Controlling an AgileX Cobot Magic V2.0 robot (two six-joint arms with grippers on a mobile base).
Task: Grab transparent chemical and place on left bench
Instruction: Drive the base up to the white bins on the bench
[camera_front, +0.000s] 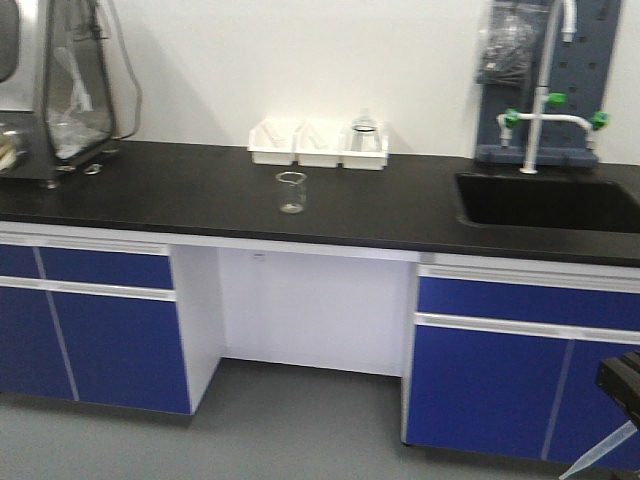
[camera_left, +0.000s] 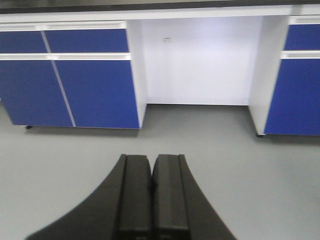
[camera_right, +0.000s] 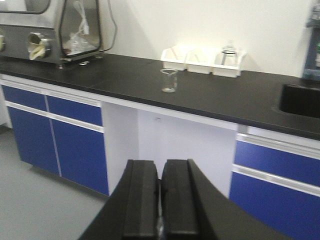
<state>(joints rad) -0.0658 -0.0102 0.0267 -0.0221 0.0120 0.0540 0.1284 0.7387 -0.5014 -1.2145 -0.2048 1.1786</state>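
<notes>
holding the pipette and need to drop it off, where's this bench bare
Lay the transparent chemical on the bare left bench between the steel machine and the beaker, or between beaker and sink. Crowded at the back, where three white bins line the wall.

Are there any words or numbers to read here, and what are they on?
No readable text anywhere.
Small mark on the white back panel under the bench: too small and blurred.
Beaker: any markings are too blurred.
Transparent chemical in the right gripper: no print shows.
</notes>
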